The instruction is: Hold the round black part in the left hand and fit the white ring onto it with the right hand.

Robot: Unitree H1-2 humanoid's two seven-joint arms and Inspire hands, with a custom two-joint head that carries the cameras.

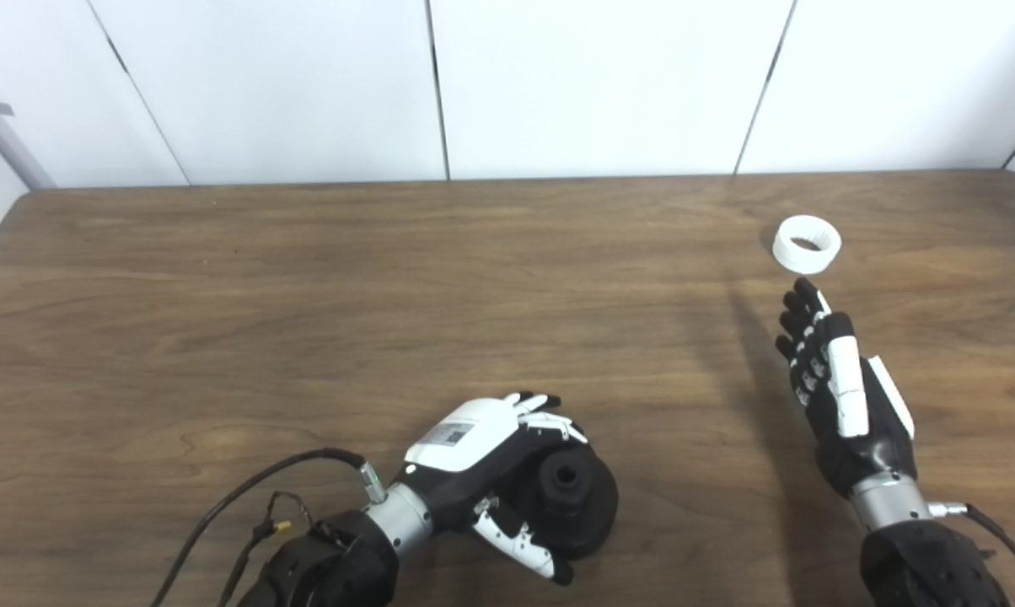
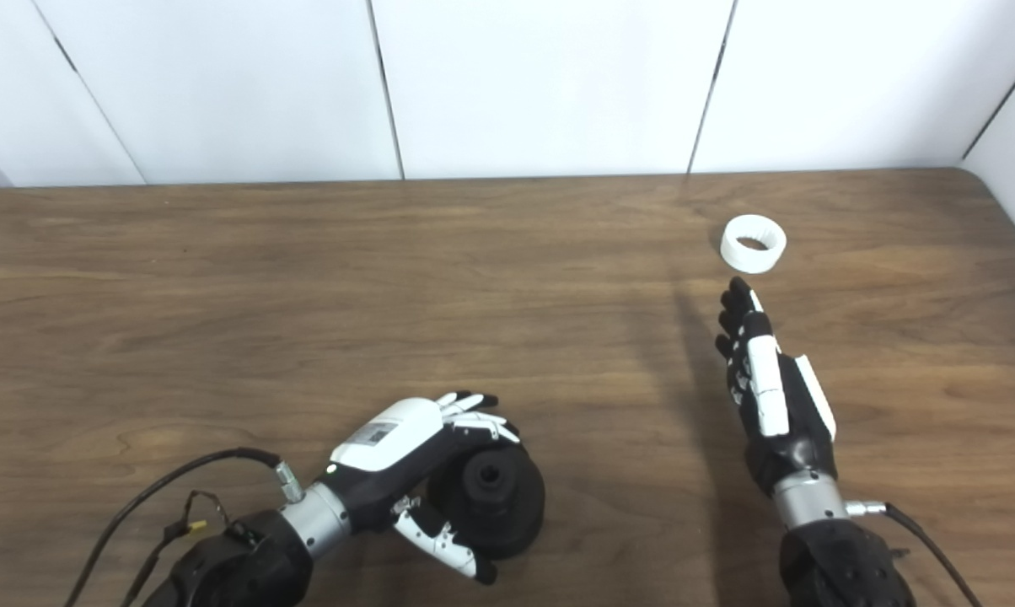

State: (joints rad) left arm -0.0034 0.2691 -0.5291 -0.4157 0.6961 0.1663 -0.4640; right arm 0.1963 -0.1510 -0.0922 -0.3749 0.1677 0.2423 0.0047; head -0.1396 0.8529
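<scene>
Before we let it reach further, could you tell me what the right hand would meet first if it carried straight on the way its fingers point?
That is unclear: the white ring lies just beyond the right hand, but the hand's height above the table is unclear, so whether it would meet the ring or pass above it can't be told.

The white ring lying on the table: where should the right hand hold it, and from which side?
Probably across its outer wall, coming from above. The white ring lies flat on the table, hole upward, and stands free. The right hand waits just short of it, fingers straight and pointing in its direction.
</scene>
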